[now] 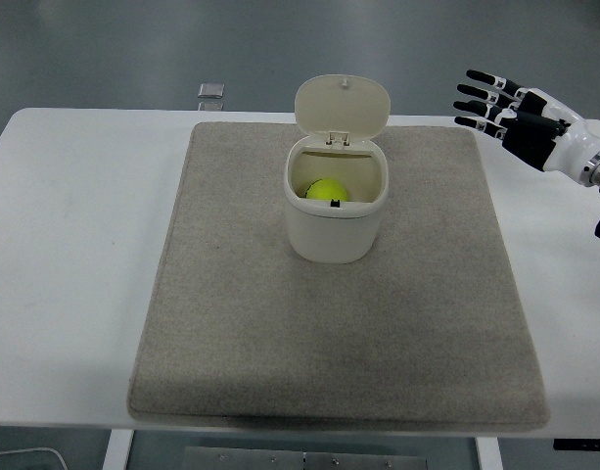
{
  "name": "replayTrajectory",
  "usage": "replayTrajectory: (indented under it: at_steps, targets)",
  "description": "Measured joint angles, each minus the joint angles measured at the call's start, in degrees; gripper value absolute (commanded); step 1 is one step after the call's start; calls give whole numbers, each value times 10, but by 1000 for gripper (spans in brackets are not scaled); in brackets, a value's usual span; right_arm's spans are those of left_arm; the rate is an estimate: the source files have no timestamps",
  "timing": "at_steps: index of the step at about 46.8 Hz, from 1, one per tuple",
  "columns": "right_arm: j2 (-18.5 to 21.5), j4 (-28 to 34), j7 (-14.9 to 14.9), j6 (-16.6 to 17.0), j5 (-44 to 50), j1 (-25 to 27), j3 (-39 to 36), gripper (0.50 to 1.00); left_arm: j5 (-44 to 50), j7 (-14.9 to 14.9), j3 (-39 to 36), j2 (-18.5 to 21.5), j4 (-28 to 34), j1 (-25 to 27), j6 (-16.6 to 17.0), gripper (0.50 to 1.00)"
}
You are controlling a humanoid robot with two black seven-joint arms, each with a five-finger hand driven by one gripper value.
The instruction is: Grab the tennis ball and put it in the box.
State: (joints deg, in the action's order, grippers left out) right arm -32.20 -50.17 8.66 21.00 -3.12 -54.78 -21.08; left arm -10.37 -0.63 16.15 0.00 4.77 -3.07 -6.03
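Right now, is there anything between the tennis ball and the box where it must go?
No. The tennis ball already lies inside the box, whose lid stands open. The right hand is off to the right, fingers spread and holding nothing.

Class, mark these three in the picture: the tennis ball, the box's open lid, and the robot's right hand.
tennis ball (327,190), head view, its yellow top inside the box.
lid (342,104), head view, middle of its inner face.
right hand (523,118), head view, the palm behind the spread fingers.
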Motion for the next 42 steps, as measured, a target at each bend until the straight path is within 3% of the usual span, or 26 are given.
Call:
replayTrajectory:
  at_steps: [11, 23, 26, 42]
  targets:
    - [20, 0, -21, -2, -97, -1, 0, 856, 0, 0, 0, 0, 0, 0, 0, 992]
    - [28, 1, -17, -18, -101, 1, 0, 862, 0, 0, 0, 0, 0, 0, 0, 992]
    - [28, 1, -14, -20, -101, 1, 0, 907, 0, 0, 0, 0, 0, 0, 0, 992]
    - [27, 1, -13, -40, -93, -4, 7, 909, 0, 0, 0, 0, 0, 0, 0, 992]
